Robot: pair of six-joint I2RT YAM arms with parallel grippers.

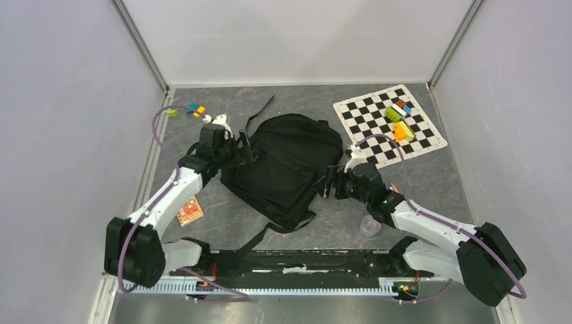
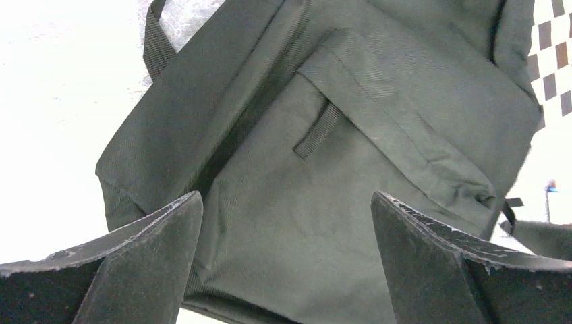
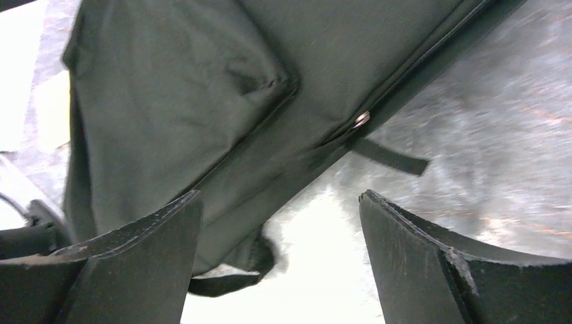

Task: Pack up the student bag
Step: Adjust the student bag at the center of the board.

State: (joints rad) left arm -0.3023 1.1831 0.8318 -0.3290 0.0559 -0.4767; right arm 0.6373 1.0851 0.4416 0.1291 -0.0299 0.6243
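While flat, student bag [image 1: 290, 162], contents unseen.

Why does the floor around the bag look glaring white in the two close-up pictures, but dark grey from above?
Left wrist view: the table beside the black student bag is blown out to white, probably exposed for the dark fabric. Right wrist view: the same white glare below the bag, and the table at right is smeared with blur. Top view: even light, sharp, true grey.

Wide-spread left fingers [image 2: 135, 270] and right fingers [image 3: 135, 270], wrists turned inward.
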